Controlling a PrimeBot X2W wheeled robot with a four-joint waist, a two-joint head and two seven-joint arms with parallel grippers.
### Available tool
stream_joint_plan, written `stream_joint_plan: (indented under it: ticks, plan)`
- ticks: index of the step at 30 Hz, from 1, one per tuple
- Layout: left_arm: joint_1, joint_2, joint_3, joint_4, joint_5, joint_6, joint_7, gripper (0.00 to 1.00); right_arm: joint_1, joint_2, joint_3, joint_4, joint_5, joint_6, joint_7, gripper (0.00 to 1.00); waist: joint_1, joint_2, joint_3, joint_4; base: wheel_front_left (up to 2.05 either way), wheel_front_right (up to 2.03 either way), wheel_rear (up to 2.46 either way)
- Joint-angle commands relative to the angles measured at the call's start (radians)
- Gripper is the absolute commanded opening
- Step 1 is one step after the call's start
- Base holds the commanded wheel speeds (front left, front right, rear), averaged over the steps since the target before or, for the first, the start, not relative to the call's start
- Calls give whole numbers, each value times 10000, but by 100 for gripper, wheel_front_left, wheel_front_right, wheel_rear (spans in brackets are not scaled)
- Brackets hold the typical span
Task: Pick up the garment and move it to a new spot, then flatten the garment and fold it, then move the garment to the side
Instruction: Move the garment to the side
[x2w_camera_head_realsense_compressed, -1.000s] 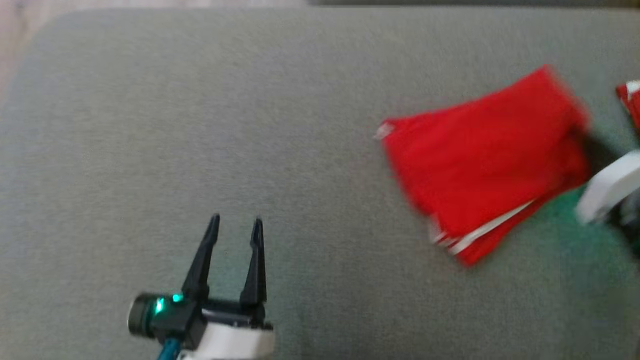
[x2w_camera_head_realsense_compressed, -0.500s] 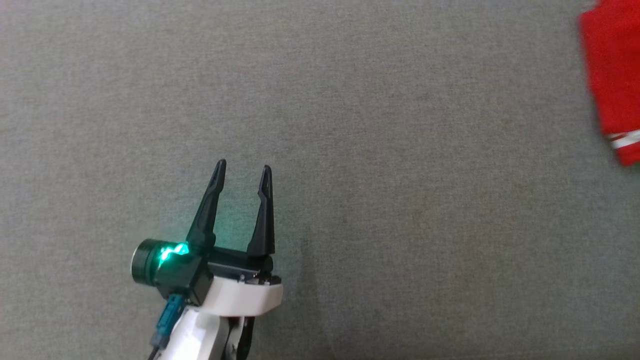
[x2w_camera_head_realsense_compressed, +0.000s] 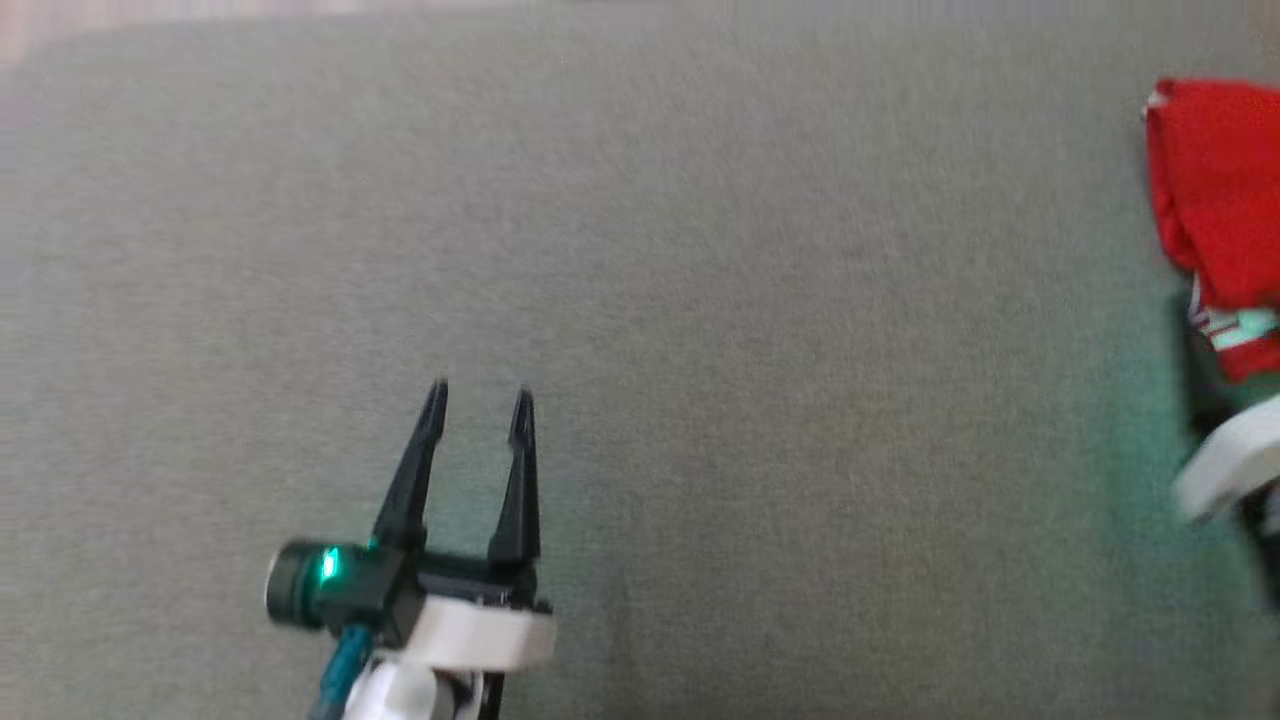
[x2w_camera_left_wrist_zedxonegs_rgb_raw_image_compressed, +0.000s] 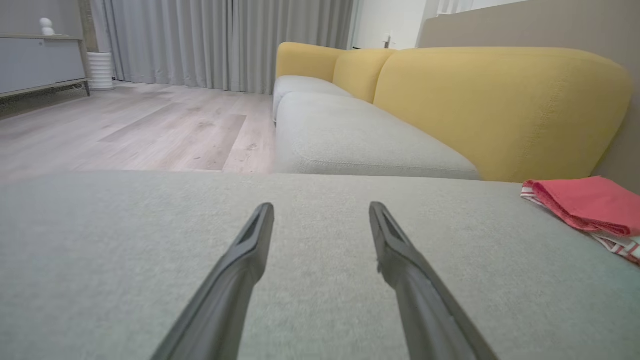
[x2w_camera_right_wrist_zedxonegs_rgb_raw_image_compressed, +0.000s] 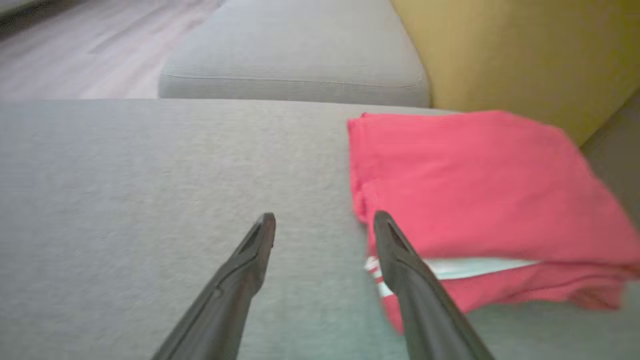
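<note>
Both my left gripper (x2w_camera_head_realsense_compressed: 480, 390) and right gripper (x2w_camera_right_wrist_zedxonegs_rgb_raw_image_compressed: 324, 217) have fingers apart, holding nothing, above the grey sofa seat (x2w_camera_head_realsense_compressed: 700, 300). The folded red garment (x2w_camera_right_wrist_zedxonegs_rgb_raw_image_compressed: 475, 185) lies on that seat just beside the right one, well apart from the left.

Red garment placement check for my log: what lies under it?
The folded red garment lies on the grey seat cushion, near the yellow backrest. White-striped layers peek out at its lower edge; the cushion directly beneath is covered.
</note>
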Motion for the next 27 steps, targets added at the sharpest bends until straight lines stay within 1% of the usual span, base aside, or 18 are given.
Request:
stream_joint_plan:
  ticks: [1, 4, 7, 9, 10, 12, 13, 14, 17, 19, 23, 27]
  plan:
    - [199, -26, 383, -196, -7, 52, -51, 100, 172, 66, 389, -125, 140, -7, -512, 100, 1, 0, -657, 391, 0, 0, 0]
    - [555, -26, 516, -6, 36, 14, -51, 100, 692, 819, 979, 446, 425, -7, -1469, 100, 1, 0, -1196, 631, 0, 0, 0]
    - [928, -17, 738, 209, 57, 15, -51, 100, 1186, 1453, 1607, 865, 619, -7, -2693, 100, 1, 0, -1697, 769, 0, 0, 0]
    - [1196, -8, 888, 314, 61, 26, -51, 100, 1521, 1811, 2037, 1115, 681, -7, -3633, 100, 1, 0, -2070, 818, 0, 0, 0]
    - [1511, -9, 1027, 331, 19, 37, -51, 100, 1840, 2079, 2412, 1352, 663, -7, -4645, 100, 1, 0, -2445, 832, 0, 0, 0]
    - [1852, -9, 1111, 360, -1, 16, -51, 100, 2141, 2204, 2794, 1549, 531, -7, -5356, 100, 1, 0, -2848, 830, 0, 0, 0]
    - [2148, -10, 1217, 278, 10, 26, -51, 100, 2397, 2313, 2934, 1578, 276, -7, -5617, 100, 1, 0, -3083, 807, 0, 0, 0]
    - [2277, -10, 1263, 231, 30, 26, -51, 100, 2511, 2395, 2909, 1533, 156, -7, -5658, 100, 1, 0, -3185, 788, 0, 0, 0]
    - [2621, -10, 1443, 44, 110, 37, -51, 100, 2850, 2704, 2469, 802, -151, -7, -5676, 100, 1, 0, -3401, 711, 0, 0, 0]
    - [2812, -11, 1549, -65, 158, 10, -51, 100, 3144, 2802, 2464, 527, -425, -7, -5678, 100, 1, 0, -3501, 684, 0, 0, 0]
    - [3103, 30, 1703, -200, 306, -117, -51, 100, 3452, 2965, 2282, 271, -570, -7, -5680, 100, 1, 0, -3620, 682, 0, 0, 0]
    - [3222, 66, 1813, -231, 419, -245, -51, 100, 3609, 3040, 2165, 267, -604, -7, -5681, 100, 1, 0, -3683, 699, 0, 0, 0]
